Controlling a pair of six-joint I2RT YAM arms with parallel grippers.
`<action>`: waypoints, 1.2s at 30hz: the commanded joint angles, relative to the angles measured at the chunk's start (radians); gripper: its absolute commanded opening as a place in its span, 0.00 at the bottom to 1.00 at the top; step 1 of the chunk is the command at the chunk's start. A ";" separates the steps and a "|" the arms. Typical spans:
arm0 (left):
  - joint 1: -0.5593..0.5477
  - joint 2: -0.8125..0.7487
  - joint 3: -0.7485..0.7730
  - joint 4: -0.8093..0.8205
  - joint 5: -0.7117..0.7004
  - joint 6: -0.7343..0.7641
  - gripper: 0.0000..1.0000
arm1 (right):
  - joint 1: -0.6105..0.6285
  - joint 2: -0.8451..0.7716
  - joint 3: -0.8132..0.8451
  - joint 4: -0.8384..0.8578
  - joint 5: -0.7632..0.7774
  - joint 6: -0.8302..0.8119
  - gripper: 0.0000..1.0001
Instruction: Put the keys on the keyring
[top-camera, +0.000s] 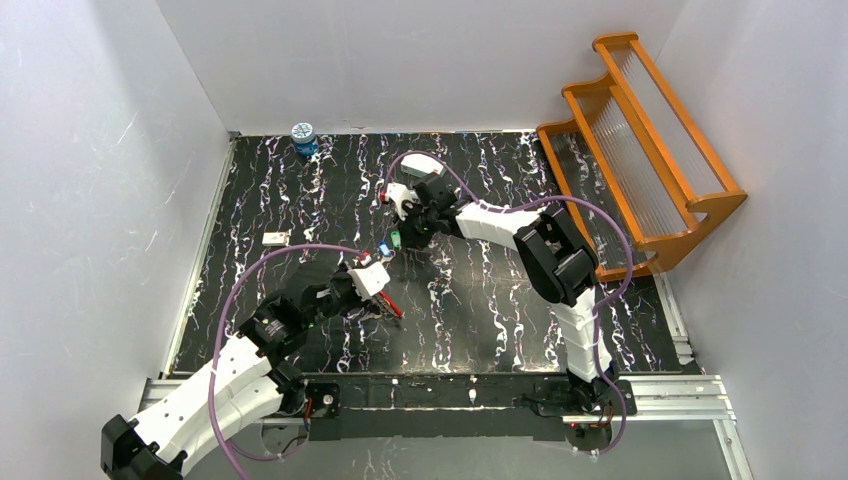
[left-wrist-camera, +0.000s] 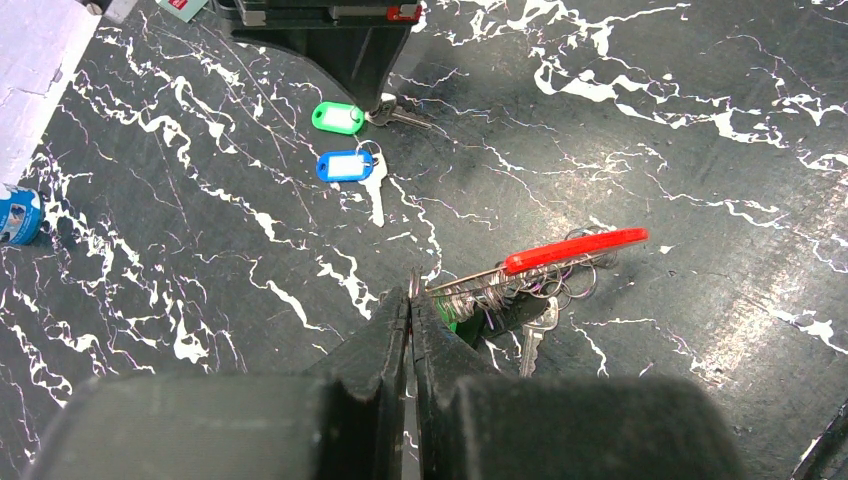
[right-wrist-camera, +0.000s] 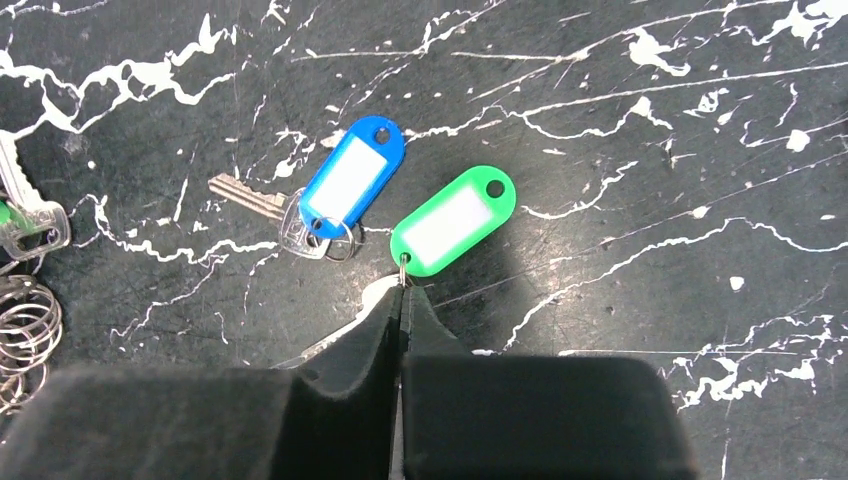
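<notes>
A black, white-veined tabletop (top-camera: 480, 320) bears a blue-tagged key (right-wrist-camera: 345, 185) and a green-tagged key (right-wrist-camera: 455, 222) side by side, the keyring (left-wrist-camera: 575, 248) nearby. A small blue jar (top-camera: 303, 137) stands far left, a wooden rack (top-camera: 640, 150) at right.

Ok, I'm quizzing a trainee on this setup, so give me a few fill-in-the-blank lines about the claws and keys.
The left claw is shut on the keyring, whose long coloured piece is ___.
The right claw is shut on the small ring of the ___ tag.
The loose key beside it carries a ___ tag.
Missing: red, green, blue.
</notes>
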 joint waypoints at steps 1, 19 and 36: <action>0.004 -0.011 0.000 0.015 0.016 0.008 0.00 | -0.001 0.005 0.053 -0.008 -0.010 -0.011 0.07; 0.004 -0.006 0.000 0.018 0.038 0.006 0.00 | -0.085 -0.152 -0.094 0.100 -0.154 0.081 0.01; 0.004 0.172 0.022 0.103 0.322 -0.055 0.00 | -0.199 -0.596 -0.471 0.298 -0.117 0.313 0.01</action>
